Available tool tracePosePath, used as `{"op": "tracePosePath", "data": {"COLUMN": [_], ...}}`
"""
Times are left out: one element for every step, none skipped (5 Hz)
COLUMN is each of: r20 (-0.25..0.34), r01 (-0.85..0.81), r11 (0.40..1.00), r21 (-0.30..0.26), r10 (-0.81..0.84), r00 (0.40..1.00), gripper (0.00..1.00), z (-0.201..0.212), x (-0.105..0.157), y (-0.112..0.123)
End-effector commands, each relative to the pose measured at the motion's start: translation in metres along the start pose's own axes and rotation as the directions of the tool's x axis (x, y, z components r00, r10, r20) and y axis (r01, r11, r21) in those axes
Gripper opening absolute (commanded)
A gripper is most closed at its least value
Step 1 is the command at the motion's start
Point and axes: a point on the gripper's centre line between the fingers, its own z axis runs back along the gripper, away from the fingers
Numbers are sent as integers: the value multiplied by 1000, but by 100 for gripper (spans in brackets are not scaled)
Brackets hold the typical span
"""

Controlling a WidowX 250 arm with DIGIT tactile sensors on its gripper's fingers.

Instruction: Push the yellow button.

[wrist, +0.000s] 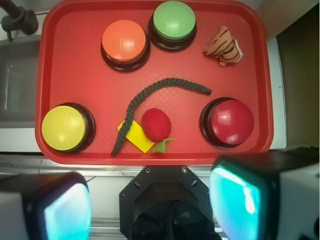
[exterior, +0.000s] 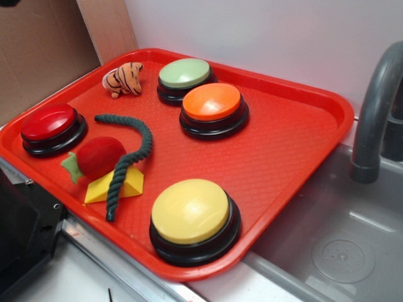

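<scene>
Yellow button (exterior: 191, 211) (one of four dome buttons) on red tray (exterior: 302, 138)

Seen from above, a red tray (wrist: 55, 55) holds the yellow button (wrist: 63, 127) at its lower left, orange button (wrist: 124, 42) and green button (wrist: 173, 21) at top, a red button (wrist: 231, 121) at right, and a dark rope (wrist: 145, 102) curving across the middle. The gripper (wrist: 150, 205) fingers (wrist: 65, 212) stand apart below the tray.

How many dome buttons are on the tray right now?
4. In the exterior view: yellow button at the near edge, orange button mid-tray, green button behind it, red button far left. None appear hidden.
</scene>
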Motion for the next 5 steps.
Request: {"op": "tracePosePath", "data": {"r20": [0, 38, 32, 44, 75], "r01": [0, 247, 484, 686, 843], "r11": [1000, 968, 875, 727, 537], "r21": [0, -32, 10, 19, -7], "r10": [0, -246, -484, -686, -841], "r00": [1000, 969, 875, 726, 536], "gripper": [100, 100, 100, 100, 100], "z": [0, -36, -65, -102, -118], "x": [0, 38, 43, 27, 4], "y": [0, -49, -106, -151, -157]}}
